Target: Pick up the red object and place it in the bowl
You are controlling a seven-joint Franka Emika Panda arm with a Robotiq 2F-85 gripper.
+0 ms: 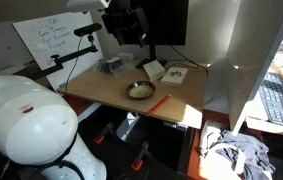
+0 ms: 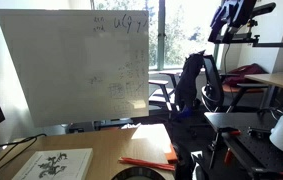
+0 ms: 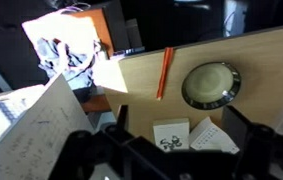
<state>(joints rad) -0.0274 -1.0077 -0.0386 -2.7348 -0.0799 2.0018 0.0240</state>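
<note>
Cloth: a pale, crumpled cloth [image 3: 66,50] lay off the desk, far to the left in the wrist view.
Desk: the flat, light brown wooden desk [image 3: 141,80] carried the things.
Red object: the small, thin, red-orange stick [image 3: 164,73] lay flat on the desk, near its front edge.
Long way of the stick: it ran almost up and down the wrist view, tipped only a little.
Book and box: a small white book and a small white box lay between the stick and the claw.
Bowl: the small round bowl [image 3: 211,84], dark outside and pale yellow inside, sat just right of the stick, not touching it, and was empty.
Claw: the dark claw [image 3: 171,165] looked blurry, but its fingers stood apart and it held nothing.
Stick from the claw: the stick lay almost straight ahead of the claw and well apart from it. In an exterior view the claw [image 1: 126,32] hung high above the desk.
Next move: I think the only arm had to go forward and down, with its fingers set across the stick's thin side.
</note>
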